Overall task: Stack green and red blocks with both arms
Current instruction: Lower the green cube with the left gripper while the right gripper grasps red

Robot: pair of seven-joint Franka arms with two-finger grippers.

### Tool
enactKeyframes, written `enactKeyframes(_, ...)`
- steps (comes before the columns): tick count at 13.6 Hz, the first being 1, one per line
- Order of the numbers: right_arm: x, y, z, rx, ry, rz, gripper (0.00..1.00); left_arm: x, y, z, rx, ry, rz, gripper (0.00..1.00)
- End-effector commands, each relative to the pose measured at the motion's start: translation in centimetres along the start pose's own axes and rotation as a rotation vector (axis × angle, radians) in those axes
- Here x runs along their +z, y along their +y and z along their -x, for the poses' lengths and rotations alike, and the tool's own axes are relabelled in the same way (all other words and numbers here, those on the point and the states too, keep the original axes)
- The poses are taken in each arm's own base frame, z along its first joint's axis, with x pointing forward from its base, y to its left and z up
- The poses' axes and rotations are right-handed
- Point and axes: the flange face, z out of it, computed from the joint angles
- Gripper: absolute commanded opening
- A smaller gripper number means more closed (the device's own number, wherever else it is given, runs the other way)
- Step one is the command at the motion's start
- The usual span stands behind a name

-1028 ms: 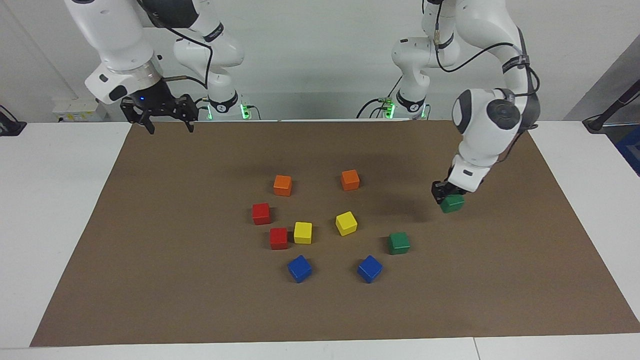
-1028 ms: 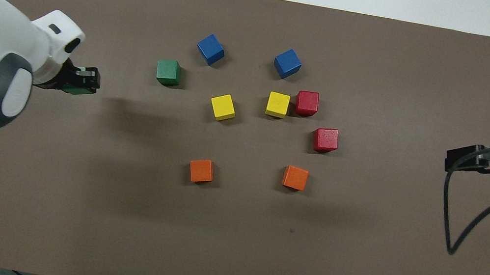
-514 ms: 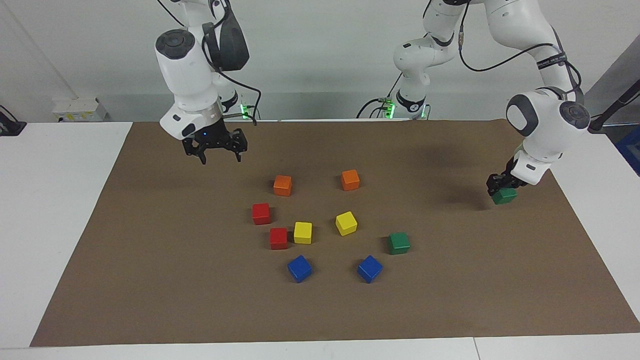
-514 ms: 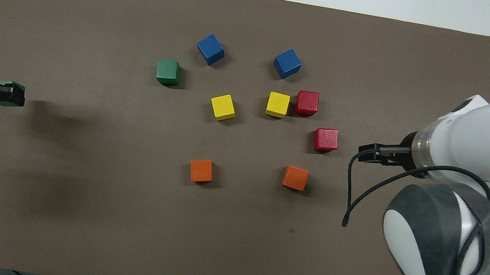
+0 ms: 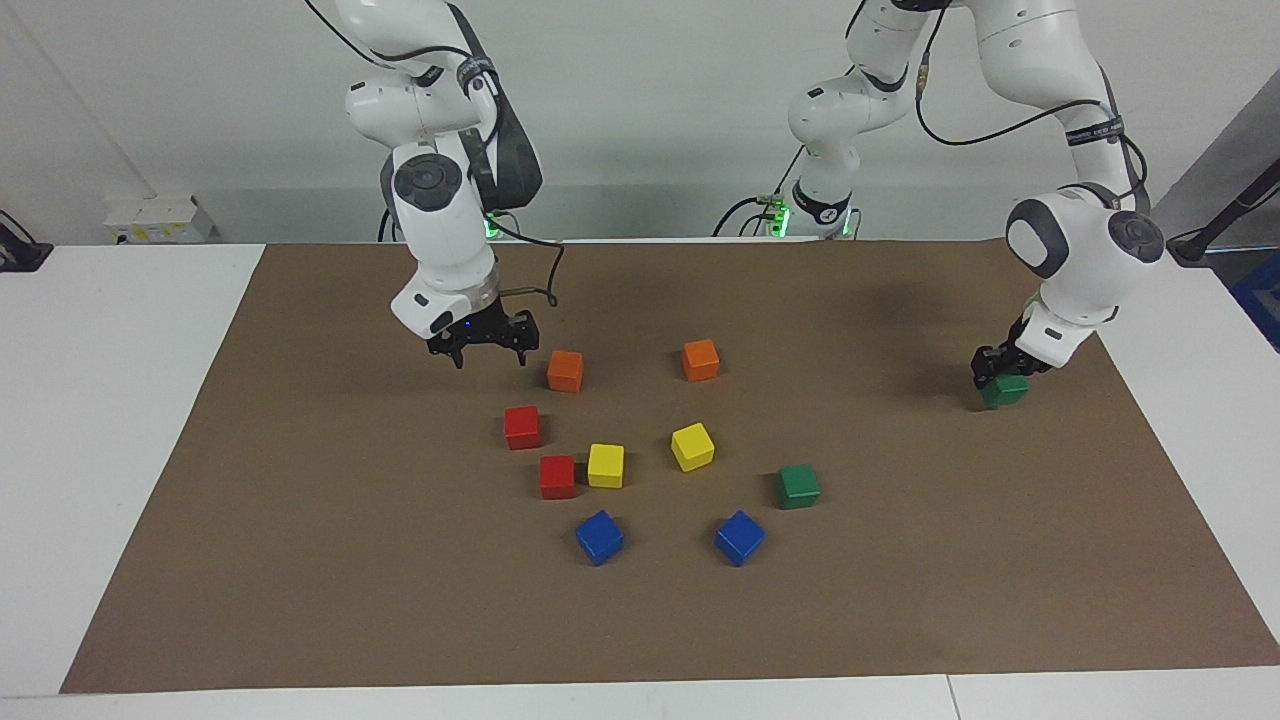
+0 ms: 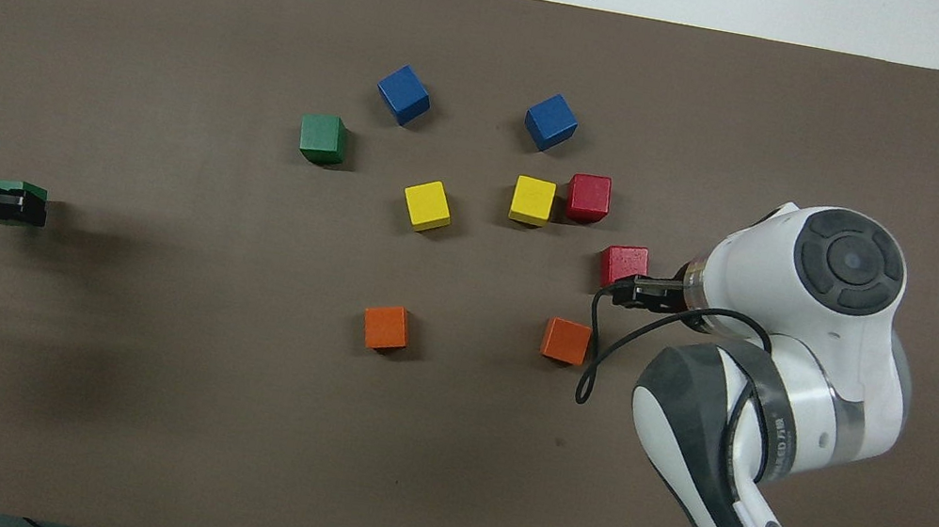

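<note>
My left gripper [image 5: 998, 378] is shut on a dark green block [image 5: 1004, 390] and holds it low over the brown mat near the left arm's end; both also show in the overhead view, the gripper [image 6: 12, 202] and the block [image 6: 24, 188]. A second green block [image 5: 797, 486] sits on the mat. Two red blocks [image 5: 522, 427] [image 5: 557, 476] sit close together. My right gripper [image 5: 490, 354] is open and empty, raised over the mat beside an orange cube [image 5: 565, 371]. In the overhead view the right gripper [image 6: 632, 292] sits at the edge of one red block [image 6: 625, 264].
A second orange cube [image 5: 700, 360], two yellow cubes [image 5: 605, 465] [image 5: 692, 446] and two blue cubes [image 5: 599, 537] [image 5: 739, 537] lie in the loose ring on the brown mat [image 5: 300, 560]. One yellow cube sits just beside the red block farther from the robots.
My right arm has swung in from its end of the table toward the red blocks and come lower. My left gripper carried the green block toward its end and lowered it.
</note>
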Motion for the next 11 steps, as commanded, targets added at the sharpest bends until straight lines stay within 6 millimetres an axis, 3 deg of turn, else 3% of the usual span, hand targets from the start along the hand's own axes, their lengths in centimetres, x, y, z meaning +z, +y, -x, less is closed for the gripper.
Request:
enactKeyframes(1,2.9,-0.8,-0.7,0.04,0.014,-0.016,1.0,0.8,-0.5,1.4,-0.002,0.022,-0.009,0.0)
enactKeyframes(9,6.0,-1.8,-3.6,0.035,0.053,-0.036,1.0,2.7,-0.5,1.4,0.022,0.032,-0.007,0.0)
enactKeyframes(10,6.5,-1.8,-4.1,0.035,0.052,-0.035,1.0,2.6,-0.5,1.3,0.039,0.034,-0.008,0.58)
enactKeyframes(11,6.9,-1.6,-4.7,0.036,0.052,-0.031,1.0,2.8,-0.5,1.5,0.048,0.029,-0.007,1.0)
